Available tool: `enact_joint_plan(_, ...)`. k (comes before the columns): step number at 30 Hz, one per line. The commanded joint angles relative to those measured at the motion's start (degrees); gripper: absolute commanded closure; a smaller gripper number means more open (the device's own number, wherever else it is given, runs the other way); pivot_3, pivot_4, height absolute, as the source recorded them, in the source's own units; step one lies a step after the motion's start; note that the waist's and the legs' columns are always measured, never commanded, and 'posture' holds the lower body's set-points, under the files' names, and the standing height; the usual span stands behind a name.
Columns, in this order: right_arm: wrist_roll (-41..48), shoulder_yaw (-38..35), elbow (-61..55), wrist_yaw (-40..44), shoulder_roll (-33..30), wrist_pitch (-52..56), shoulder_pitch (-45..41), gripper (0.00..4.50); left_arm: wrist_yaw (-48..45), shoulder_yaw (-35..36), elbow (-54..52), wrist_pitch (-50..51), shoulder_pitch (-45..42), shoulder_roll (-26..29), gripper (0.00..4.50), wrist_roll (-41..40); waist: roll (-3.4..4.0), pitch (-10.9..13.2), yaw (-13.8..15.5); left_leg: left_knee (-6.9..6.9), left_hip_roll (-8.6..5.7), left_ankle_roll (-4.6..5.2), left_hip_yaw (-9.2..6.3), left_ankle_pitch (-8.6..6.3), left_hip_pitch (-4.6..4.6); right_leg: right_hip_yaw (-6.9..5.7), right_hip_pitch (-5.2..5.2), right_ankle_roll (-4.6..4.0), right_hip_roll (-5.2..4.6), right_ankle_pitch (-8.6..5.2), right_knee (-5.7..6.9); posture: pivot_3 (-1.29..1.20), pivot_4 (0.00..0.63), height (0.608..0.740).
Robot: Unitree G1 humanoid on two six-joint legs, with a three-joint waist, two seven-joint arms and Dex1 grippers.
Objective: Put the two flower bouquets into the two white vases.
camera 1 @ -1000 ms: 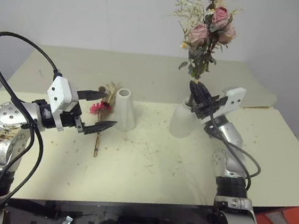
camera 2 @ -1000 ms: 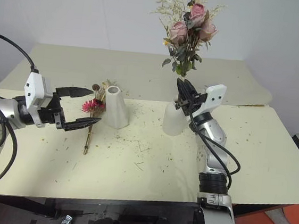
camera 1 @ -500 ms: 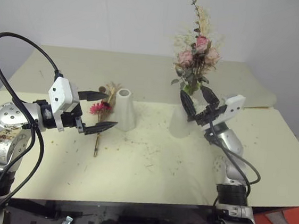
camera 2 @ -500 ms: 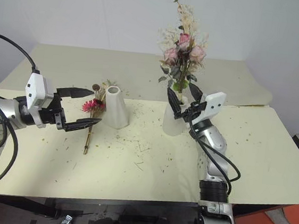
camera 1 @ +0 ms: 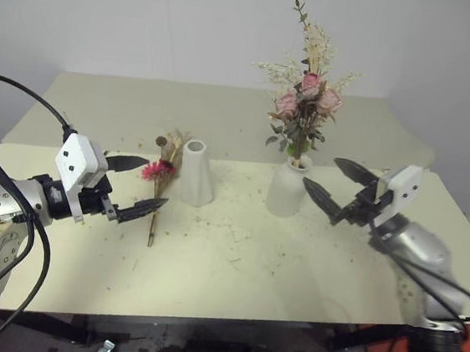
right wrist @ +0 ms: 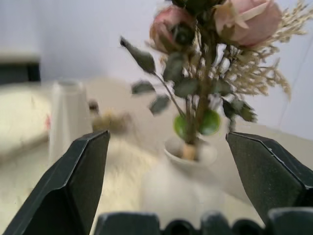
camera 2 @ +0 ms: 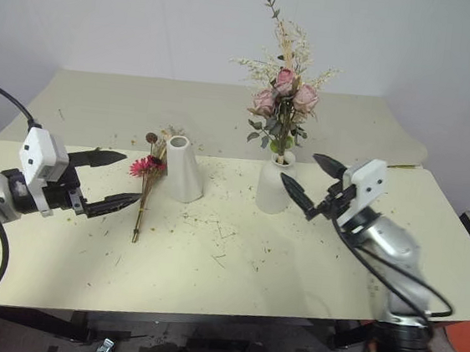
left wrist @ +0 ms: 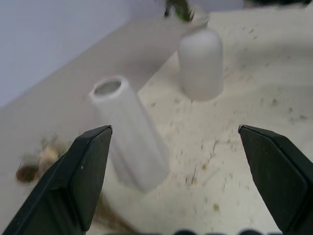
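The rose bouquet (camera 1: 303, 107) stood upright in the short rounded vase (camera 1: 286, 189) on the cream desk (camera 1: 234, 260). Left of that vase stood the tall cone vase (camera 1: 196, 172), empty, and just left of the cone vase the daisy bouquet (camera 1: 159, 181) lay flat on the desk. The right gripper (camera 1: 335, 186) hung just right of the rounded vase, fingers spread and empty. The left gripper (camera 1: 136, 187) hovered by the daisy bouquet, fingers spread wide, holding nothing.
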Motion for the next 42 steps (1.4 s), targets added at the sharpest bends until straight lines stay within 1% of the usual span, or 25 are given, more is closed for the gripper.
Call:
enact_joint_plan(1,1.25,-0.70,-5.51,2.96,-5.99,6.43,0.19,0.04,11.35,0.51,-7.09,9.26,0.18,0.39,0.00,3.52,-0.02,0.00,0.14,0.00,0.00,0.00,-0.01,0.00,0.00,-0.01,0.00,0.07,0.01,-0.05,0.00,0.00,0.150,0.740)
enact_joint_plan(2,2.06,-1.06,-6.42,3.78,-7.18,7.44,0.28,0.04,14.15,0.12,-8.82,11.60,0.16,0.18,0.00,4.59,-0.02,0.00,0.17,0.00,0.01,0.00,-0.02,0.00,-0.01,-0.01,0.00,0.08,0.02,-0.05,0.00,0.00,0.150,0.740)
enact_joint_plan(3,5.18,-1.52,-7.67,5.52,-9.27,11.45,-0.21,0.04,16.40,-1.90,-10.76,15.11,-0.22,1.46,0.00,6.31,-0.03,0.00,0.18,0.00,0.00,0.00,-0.02,0.00,-0.02,0.00,-0.01,0.08,0.02,-0.05,-0.01,0.00,0.150,0.740)
enact_joint_plan(5,8.72,-0.97,-9.77,8.13,-13.18,18.14,-1.71,0.04,18.02,-5.73,-12.11,23.08,-2.06,3.06,0.00,5.92,-0.04,0.01,0.17,0.00,-0.01,0.00,-0.01,0.00,-0.06,0.02,-0.01,0.07,0.03,-0.04,-0.03,0.00,0.150,0.740)
enact_joint_plan(6,9.36,0.01,-10.71,9.10,-15.04,20.66,-2.58,0.04,19.08,-8.25,-11.06,28.85,-4.59,2.96,0.00,5.23,-0.04,0.01,0.20,0.00,-0.01,0.00,-0.01,0.00,-0.06,0.03,-0.01,0.05,0.03,-0.03,-0.05,0.00,0.150,0.740)
enact_joint_plan(7,9.40,0.83,-11.48,9.48,-16.22,22.08,-3.23,0.04,20.06,-10.06,-8.99,33.88,-7.61,1.77,0.00,4.32,-0.04,0.02,0.33,0.00,-0.02,0.00,-0.01,0.00,-0.05,0.03,0.00,0.05,0.02,-0.02,-0.04,0.00,0.150,0.740)
enact_joint_plan(8,9.72,1.46,-12.06,9.86,-17.08,23.30,-3.89,0.04,22.11,-11.33,-6.28,38.31,-11.12,-0.65,0.00,4.38,-0.09,0.03,0.32,0.01,-0.04,0.00,-0.01,0.00,-0.04,0.03,0.00,0.10,0.02,-0.05,-0.02,0.00,0.150,0.740)
enact_joint_plan(9,9.80,1.86,-12.47,10.15,-17.64,24.04,-4.37,0.04,23.64,-12.25,-4.21,41.20,-13.81,-2.60,0.00,4.66,-0.09,0.02,0.49,0.01,-0.02,0.00,-0.04,0.00,-0.03,0.01,0.01,0.14,0.06,-0.07,-0.04,0.00,0.150,0.740)
enact_joint_plan(11,9.59,2.42,-12.88,10.52,-18.22,24.71,-5.03,0.04,26.86,-13.08,1.91,48.15,-20.10,-7.60,0.00,5.83,-0.20,0.01,0.87,0.03,-0.01,0.00,-0.09,0.01,0.01,-0.02,0.08,0.16,0.13,-0.08,-0.05,0.00,0.150,0.740)
enact_joint_plan(13,9.32,2.74,-13.15,10.25,-18.35,25.38,-5.56,0.04,29.25,-13.03,7.82,52.29,-24.60,-11.75,0.00,6.93,-0.23,0.00,1.07,0.04,0.01,0.00,-0.11,0.00,-0.04,-0.01,0.05,0.15,0.17,-0.07,-0.06,0.00,0.150,0.740)
enact_joint_plan(15,9.18,3.00,-13.31,9.70,-18.38,26.22,-6.11,0.04,29.85,-12.33,11.67,54.44,-27.11,-14.21,0.00,6.90,-0.25,0.01,1.07,0.04,-0.02,0.00,-0.10,0.00,-0.11,0.01,-0.03,0.05,0.16,-0.01,-0.07,0.00,0.150,0.740)
enact_joint_plan(16,9.11,2.99,-13.57,9.46,-18.46,26.55,-6.20,0.04,30.08,-11.76,13.43,55.12,-28.11,-15.35,0.00,6.87,-0.25,0.01,0.97,0.04,-0.01,0.00,-0.11,0.00,-0.15,0.02,-0.06,-0.21,0.16,0.15,-0.08,0.00,0.150,0.740)
enact_joint_plan(17,9.05,2.90,-13.88,9.26,-18.55,26.85,-6.25,0.04,30.19,-11.66,15.08,55.51,-28.96,-16.06,0.00,6.95,-0.25,0.01,0.98,0.04,-0.01,0.00,-0.10,0.00,-0.17,0.04,-0.11,-0.25,0.16,0.17,-0.08,0.00,0.150,0.740)
enact_joint_plan(24,9.82,1.19,-17.06,7.99,-19.05,28.85,-4.83,0.04,32.04,-12.66,26.72,52.52,-33.19,-19.15,0.00,9.54,-0.26,0.02,1.54,0.03,-0.03,-0.01,-0.12,0.00,-0.18,0.02,-0.11,-0.27,0.13,0.18,-0.04,0.00,0.150,0.740)
enact_joint_plan(27,9.55,0.50,-17.95,7.46,-19.06,29.27,-3.70,0.00,32.52,-13.61,30.36,50.53,-35.01,-19.87,0.62,10.91,-0.26,0.02,1.66,0.03,-0.03,-0.01,-0.12,0.00,-0.17,0.00,-0.09,-0.26,0.13,0.18,-0.05,0.00,0.150,0.740)
enact_joint_plan(38,8.48,0.65,-18.88,5.97,-18.76,28.91,-0.80,0.00,31.42,-13.59,41.72,43.05,-39.54,-21.39,4.30,12.94,-0.26,0.02,1.66,0.03,-0.08,-0.01,-0.13,0.00,-0.19,-0.01,-0.09,-0.27,0.07,0.18,-0.04,0.00,0.150,0.740)
enact_joint_plan(39,8.30,0.74,-18.84,5.95,-18.75,28.77,-0.69,0.00,31.34,-13.99,41.76,42.53,-39.52,-21.19,4.48,13.23,-0.26,0.02,1.62,0.04,-0.08,-0.01,-0.13,0.00,-0.19,-0.01,-0.09,-0.27,0.07,0.18,-0.04,0.00,0.150,0.740)
enact_joint_plan(42,7.77,0.66,-18.77,5.83,-18.77,28.48,-0.44,0.00,34.00,-12.77,38.10,36.67,-37.53,-21.66,4.48,14.96,-0.27,0.02,1.60,0.03,-0.08,-0.01,-0.13,0.00,-0.21,-0.01,-0.10,-0.27,0.07,0.19,-0.05,0.00,0.150,0.740)
